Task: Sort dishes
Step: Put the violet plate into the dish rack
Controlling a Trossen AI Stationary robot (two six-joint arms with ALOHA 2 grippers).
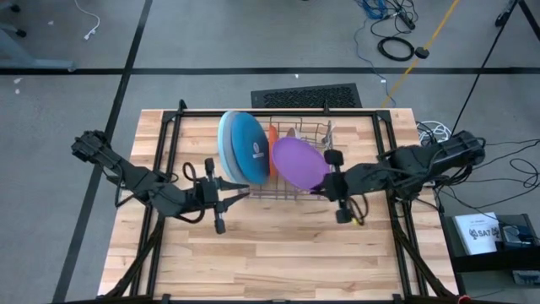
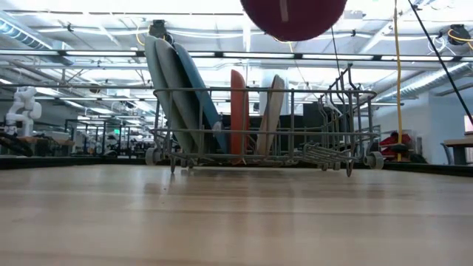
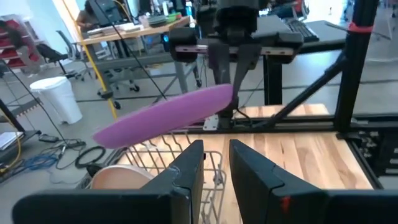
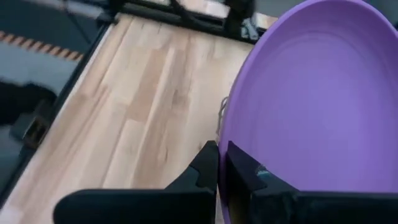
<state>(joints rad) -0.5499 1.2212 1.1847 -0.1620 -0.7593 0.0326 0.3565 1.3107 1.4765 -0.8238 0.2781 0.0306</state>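
Observation:
My right gripper (image 1: 324, 181) is shut on a purple plate (image 1: 299, 163), which hangs in the air above the grey wire rack (image 1: 291, 192). The low view shows that plate (image 2: 293, 18) high over the rack (image 2: 262, 151). Standing on edge in the rack are a pale grey plate (image 2: 157, 89) and a blue plate (image 1: 249, 149) at its left end, an orange plate (image 2: 236, 111) and an off-white plate (image 2: 275, 111). My left gripper (image 1: 234, 192) waits open at the rack's near left corner, touching nothing. My right gripper pinches the purple plate's rim (image 4: 231, 134) between its two fingers (image 4: 208, 163), one on the hollow face and one on the back. It reaches in from the table's right side. The plate is lifted clear of the rack and tilted (image 3: 168, 115).
A black metal frame (image 1: 278, 112) runs around the table top. The rack's right part holds bare wire prongs and a cutlery basket (image 2: 347, 111). Bare wood (image 1: 270, 253) lies between the rack and the near edge. Cables and a floor vent (image 1: 305, 95) lie beyond the far edge.

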